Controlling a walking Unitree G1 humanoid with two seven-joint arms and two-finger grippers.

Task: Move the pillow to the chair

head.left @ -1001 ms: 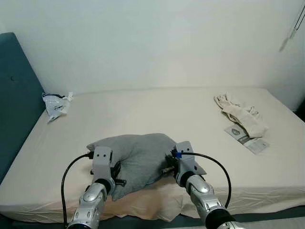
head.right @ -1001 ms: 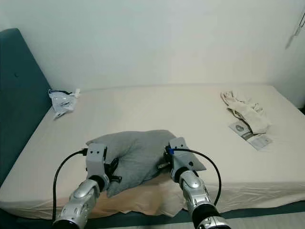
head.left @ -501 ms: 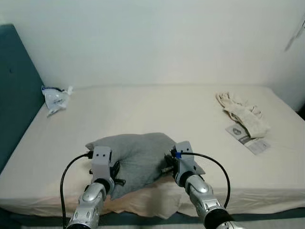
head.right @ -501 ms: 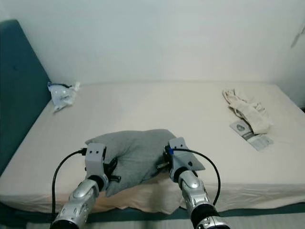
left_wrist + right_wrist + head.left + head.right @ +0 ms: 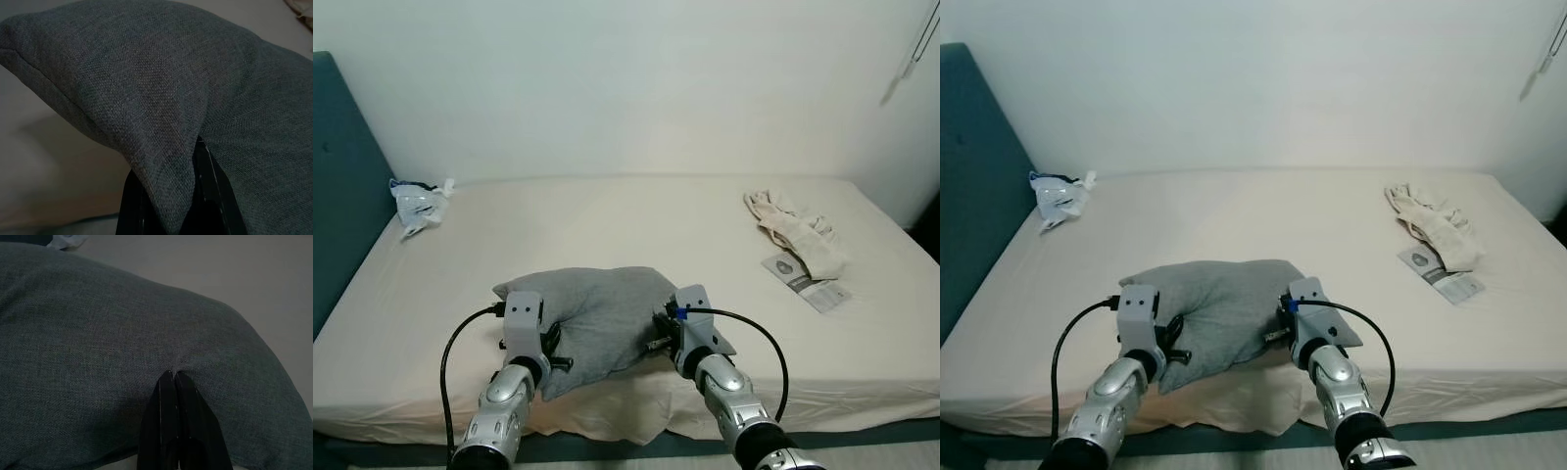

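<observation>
We are facing a bed (image 5: 636,220) with a cream sheet, set against a plain white wall (image 5: 636,78), with a teal padded headboard (image 5: 337,206) on the robot's left. We are noting a crumpled plastic bag (image 5: 414,201) near the headboard, and a pale garment (image 5: 793,230) lying beside a printed leaflet (image 5: 800,281) on the far right; its writing is too small to read. The grey pillow (image 5: 597,313) is held in the air over the bed's front edge. We are gripping it from both sides: the left gripper (image 5: 168,196) is pinching a fold of its fabric, and the right gripper (image 5: 172,382) is closed tight on the cloth.
</observation>
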